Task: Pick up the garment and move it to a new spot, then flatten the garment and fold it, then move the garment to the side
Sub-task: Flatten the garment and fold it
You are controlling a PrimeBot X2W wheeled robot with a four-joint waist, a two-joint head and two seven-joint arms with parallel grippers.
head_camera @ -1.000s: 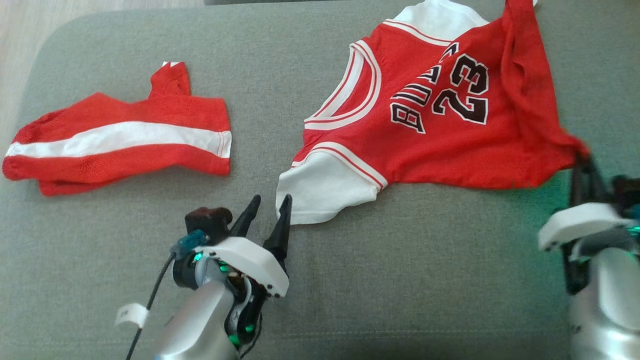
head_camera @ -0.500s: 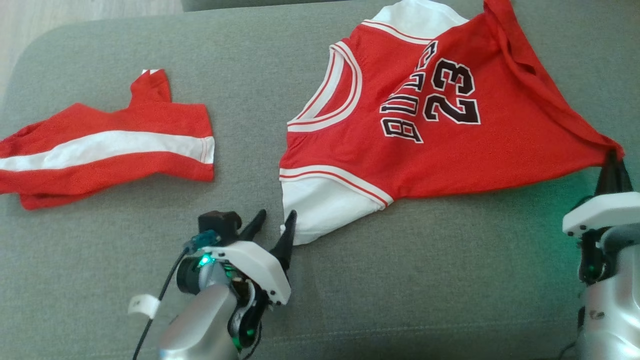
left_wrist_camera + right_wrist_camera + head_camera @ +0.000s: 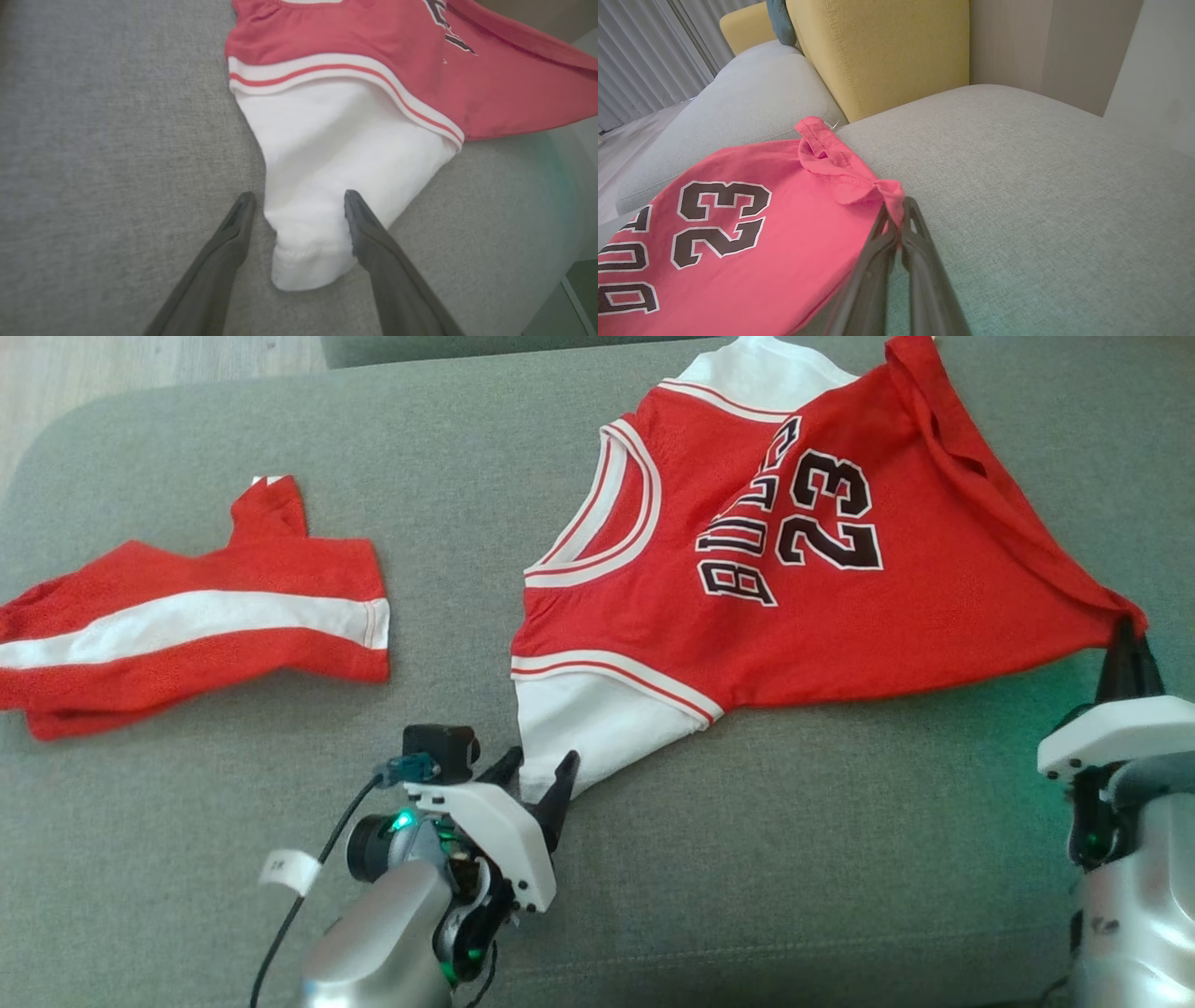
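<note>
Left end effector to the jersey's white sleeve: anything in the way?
Nothing visible. The open left end effector straddles the end of the white sleeve, with grey cushion on either side. The right end effector is shut on a red corner of the jersey.

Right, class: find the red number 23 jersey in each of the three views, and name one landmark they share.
Head view: jersey spread upper centre to right.
Left wrist view: along the top; its white sleeve lies between the open left gripper's fingers.
Right wrist view: lower left, corner pinched in the shut right gripper.
Shared landmark: the grey cushion beneath it.
</note>
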